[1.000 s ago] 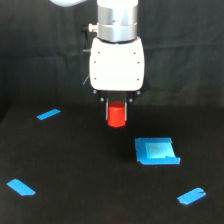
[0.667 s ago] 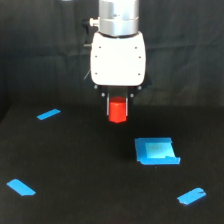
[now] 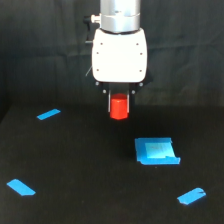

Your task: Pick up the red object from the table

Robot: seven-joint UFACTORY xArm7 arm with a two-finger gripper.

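Observation:
The red object [image 3: 119, 108] is a small red-orange block held between the two fingers of my gripper [image 3: 119, 106], below the white gripper body [image 3: 119, 55]. It hangs clear above the black table [image 3: 75, 165], near the middle of the exterior view. The gripper is shut on it. The block's top is visible between the fingers.
A flat blue square piece [image 3: 156, 151] lies on the table below and to the exterior view's right of the gripper. Blue tape strips lie at the left [image 3: 48, 114], the lower left [image 3: 21, 187] and the lower right [image 3: 191, 196]. A dark backdrop stands behind.
The gripper has risen with the red object in it, lifting the block higher above the table. The blue piece and tape strips have not moved.

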